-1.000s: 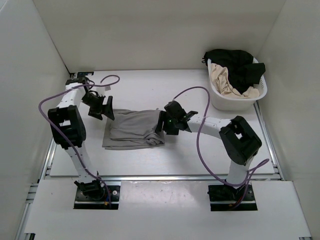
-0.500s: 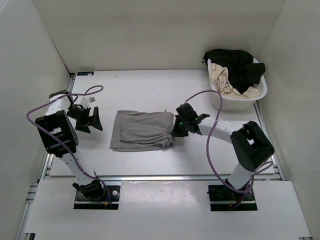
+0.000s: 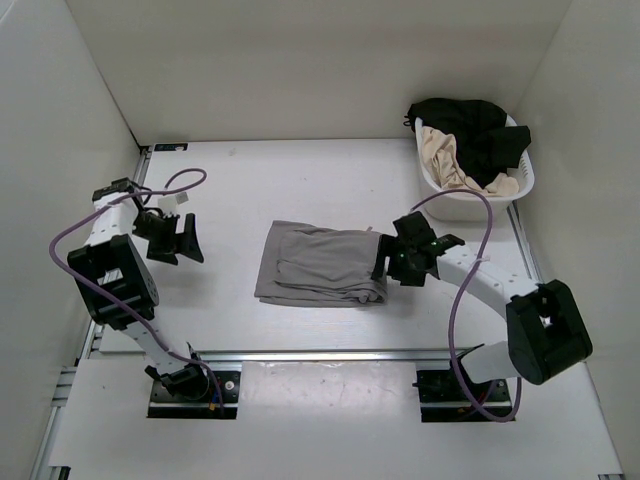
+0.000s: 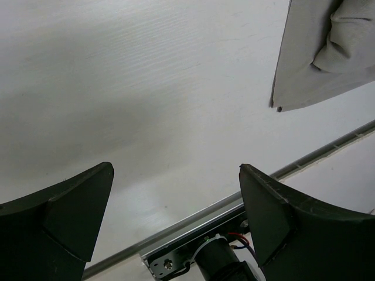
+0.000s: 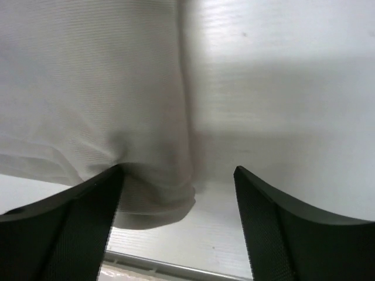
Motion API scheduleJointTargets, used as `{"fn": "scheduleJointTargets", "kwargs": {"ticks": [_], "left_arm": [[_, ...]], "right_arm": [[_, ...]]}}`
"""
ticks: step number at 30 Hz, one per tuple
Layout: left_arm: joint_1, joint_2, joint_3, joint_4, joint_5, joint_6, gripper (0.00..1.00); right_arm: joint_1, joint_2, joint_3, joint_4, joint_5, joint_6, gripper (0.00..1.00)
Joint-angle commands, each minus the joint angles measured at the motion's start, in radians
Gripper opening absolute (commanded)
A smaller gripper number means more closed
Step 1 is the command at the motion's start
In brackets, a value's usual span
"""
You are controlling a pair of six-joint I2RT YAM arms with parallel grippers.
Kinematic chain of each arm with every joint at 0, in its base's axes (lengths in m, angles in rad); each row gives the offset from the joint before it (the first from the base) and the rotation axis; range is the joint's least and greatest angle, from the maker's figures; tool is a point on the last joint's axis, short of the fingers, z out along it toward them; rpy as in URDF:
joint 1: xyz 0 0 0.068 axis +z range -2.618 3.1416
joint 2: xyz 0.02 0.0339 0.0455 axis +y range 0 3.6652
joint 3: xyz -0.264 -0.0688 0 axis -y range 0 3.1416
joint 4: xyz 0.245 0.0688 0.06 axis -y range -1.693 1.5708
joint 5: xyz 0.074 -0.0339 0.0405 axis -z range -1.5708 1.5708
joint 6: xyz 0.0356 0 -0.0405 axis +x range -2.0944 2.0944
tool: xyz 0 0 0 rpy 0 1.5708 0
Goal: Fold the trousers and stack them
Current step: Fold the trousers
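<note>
The grey trousers (image 3: pixel 320 265) lie folded into a flat rectangle on the white table, a little right of the middle. My right gripper (image 3: pixel 384 263) is at their right edge, low on the table. In the right wrist view (image 5: pixel 176 171) its jaws stand wide apart, with the folded cloth (image 5: pixel 88 88) under and beside the left finger (image 5: pixel 64 228). My left gripper (image 3: pixel 188 246) is open and empty at the far left, well apart from the trousers. The left wrist view (image 4: pixel 176 167) shows bare table between its fingers and a trouser corner (image 4: pixel 316 52) at the upper right.
A white laundry basket (image 3: pixel 478 203) stands at the back right, holding a black garment (image 3: pixel 470 125) and a beige garment (image 3: pixel 450 160). White walls close in the left, back and right. A metal rail (image 3: pixel 320 354) runs along the table's near edge.
The folded trousers have slid to the right across the table together with my right gripper. My left gripper has pulled back from the cloth to the far left.
</note>
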Motion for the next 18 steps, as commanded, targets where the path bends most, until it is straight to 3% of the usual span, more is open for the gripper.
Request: {"fn": "scheduleJointTargets", "kwargs": {"ticks": [1, 4, 18], "left_arm": [[0.017, -0.058, -0.010, 0.016, 0.004, 0.015, 1.00], [0.027, -0.079, -0.010, 0.016, -0.005, 0.015, 1.00], [0.085, -0.270, -0.117, 0.026, -0.056, 0.015, 1.00]], "right_arm": [[-0.006, -0.049, 0.042, -0.109, 0.057, -0.095, 0.88], [-0.015, -0.085, 0.128, -0.222, 0.144, -0.139, 0.99], [-0.043, -0.399, 0.302, -0.700, 0.393, -0.114, 0.99]]}}
